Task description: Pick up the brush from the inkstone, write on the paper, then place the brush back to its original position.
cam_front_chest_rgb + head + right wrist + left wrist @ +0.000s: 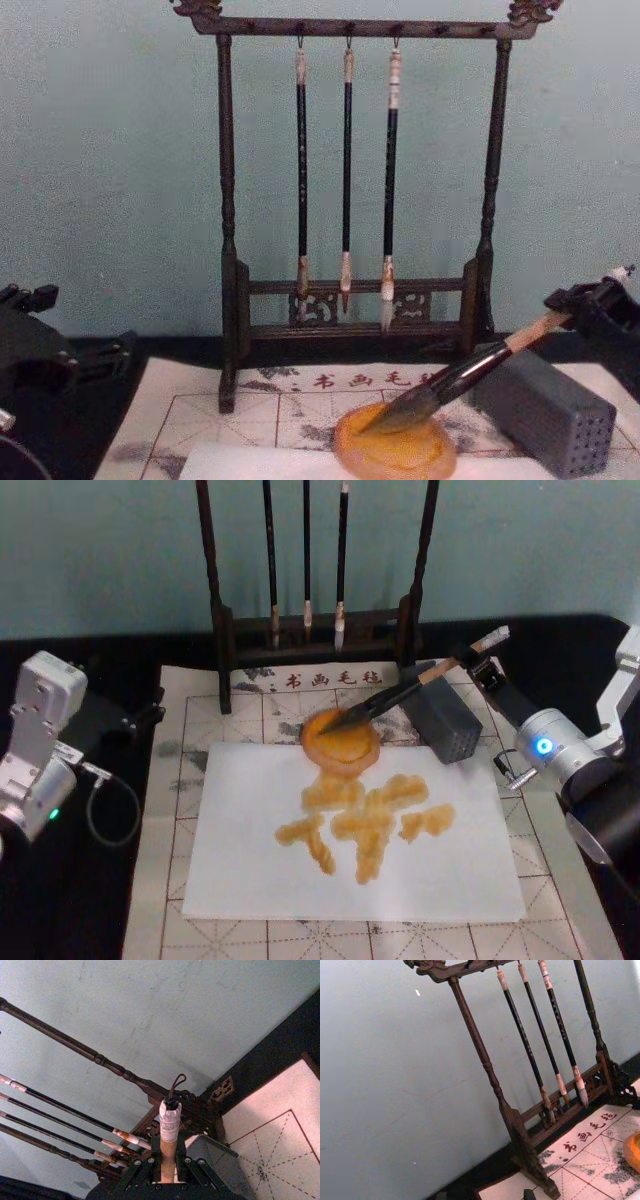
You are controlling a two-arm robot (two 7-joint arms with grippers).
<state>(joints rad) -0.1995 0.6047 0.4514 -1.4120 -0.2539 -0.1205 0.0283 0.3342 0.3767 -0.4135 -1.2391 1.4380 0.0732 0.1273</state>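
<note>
The right hand [478, 660] is clamped around the upper handle of the brush [400, 695], just below its white end cap, at the far right of the worktop [120, 880]. The brush slants down to the left, its dark bristles resting in the inkstone [341, 743], which sits at the far edge of the paper [350, 880]. Orange-yellow strokes [365, 820] mark the sheet. A grey block [442, 720] stands just right of the inkstone. The left hand [135, 720] sits at the far left, fully open.

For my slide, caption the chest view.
Right gripper holds the brush, tip resting on the inkstone.
</note>
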